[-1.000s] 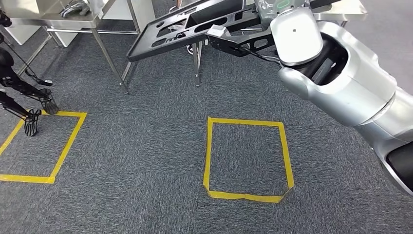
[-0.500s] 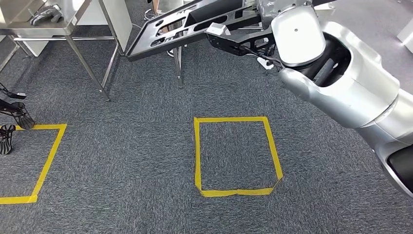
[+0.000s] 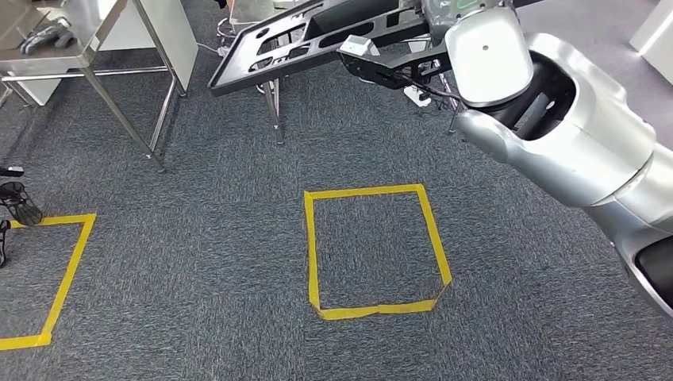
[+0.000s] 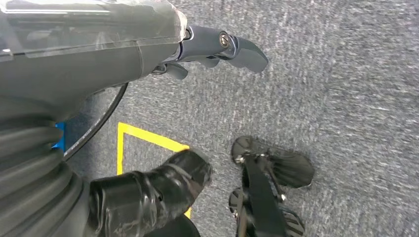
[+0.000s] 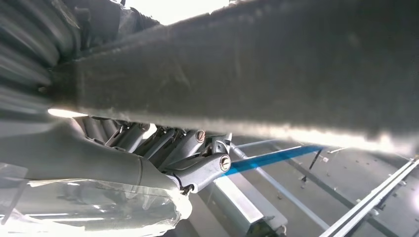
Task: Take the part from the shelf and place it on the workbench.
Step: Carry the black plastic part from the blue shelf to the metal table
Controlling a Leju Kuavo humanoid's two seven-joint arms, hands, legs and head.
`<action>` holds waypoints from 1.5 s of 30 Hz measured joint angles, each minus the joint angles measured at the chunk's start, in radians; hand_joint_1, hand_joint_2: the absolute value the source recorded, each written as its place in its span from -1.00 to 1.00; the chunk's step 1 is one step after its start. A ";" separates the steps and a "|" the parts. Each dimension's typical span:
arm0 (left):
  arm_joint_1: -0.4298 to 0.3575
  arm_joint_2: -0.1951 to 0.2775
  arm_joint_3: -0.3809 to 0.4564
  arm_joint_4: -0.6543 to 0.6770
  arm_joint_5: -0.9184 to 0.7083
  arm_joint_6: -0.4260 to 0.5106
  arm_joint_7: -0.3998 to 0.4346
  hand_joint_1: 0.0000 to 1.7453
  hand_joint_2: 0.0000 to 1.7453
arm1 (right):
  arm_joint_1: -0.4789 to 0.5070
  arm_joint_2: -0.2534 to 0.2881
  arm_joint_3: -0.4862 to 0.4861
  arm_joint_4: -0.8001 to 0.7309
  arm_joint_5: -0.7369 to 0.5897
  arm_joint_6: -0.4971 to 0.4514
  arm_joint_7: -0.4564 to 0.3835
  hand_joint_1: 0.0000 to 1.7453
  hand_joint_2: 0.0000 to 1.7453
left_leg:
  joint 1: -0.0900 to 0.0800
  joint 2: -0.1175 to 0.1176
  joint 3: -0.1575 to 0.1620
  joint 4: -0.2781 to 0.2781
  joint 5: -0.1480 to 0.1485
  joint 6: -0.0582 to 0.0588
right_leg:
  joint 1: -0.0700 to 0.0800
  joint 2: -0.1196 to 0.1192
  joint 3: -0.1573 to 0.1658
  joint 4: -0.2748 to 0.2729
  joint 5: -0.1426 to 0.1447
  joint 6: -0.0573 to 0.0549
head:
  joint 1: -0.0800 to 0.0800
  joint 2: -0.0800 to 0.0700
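Observation:
The part is a flat black panel with long cutouts, held tilted high at the top of the head view. My right hand grips it from beneath, at the end of the raised silver right arm. Up close in the right wrist view, the part lies as a dark slab across my right hand, whose fingers curl under it. My left hand hangs over the carpet, its fingers and thumb apart and holding nothing.
A steel table stands at the upper left with a dark glove-like object on it. A metal leg stands below the part. Two yellow tape squares mark the grey carpet. A white unit stands far right.
The whole picture has shifted: floor squares and steel table slide left as the camera turns. The part stays in my right hand at the same spot in view.

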 joint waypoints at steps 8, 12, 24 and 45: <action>-0.003 0.001 0.000 0.000 0.000 -0.001 -0.002 -1.00 1.00 | -0.001 -0.003 -0.003 -0.003 0.003 -0.013 0.001 1.00 1.00 | -0.004 0.032 0.048 -0.097 0.030 0.026 | -0.001 -0.007 -0.056 0.106 -0.062 0.031 | 0.002 0.000; -0.005 0.001 0.000 0.000 0.000 -0.001 -0.002 -1.00 1.00 | 0.006 -0.003 -0.004 -0.004 0.002 -0.017 0.002 1.00 1.00 | -0.003 0.059 0.049 -0.089 0.022 0.029 | -0.003 -0.016 -0.121 0.242 -0.095 0.039 | 0.004 0.000; -0.001 0.000 0.000 0.000 -0.001 -0.003 -0.003 -1.00 1.00 | 0.003 0.000 -0.005 -0.009 0.005 -0.017 0.001 1.00 1.00 | -0.003 0.048 -0.025 0.119 -0.115 -0.019 | 0.000 -0.023 -0.026 0.021 0.001 -0.004 | -0.006 0.000; -0.003 0.002 0.000 0.001 0.012 0.019 0.045 -1.00 1.00 | 0.012 -0.001 0.004 -0.009 0.022 0.000 -0.006 1.00 1.00 | -0.008 0.007 0.041 -0.071 0.013 0.027 | -0.003 -0.020 -0.045 0.103 -0.030 0.043 | -0.002 0.000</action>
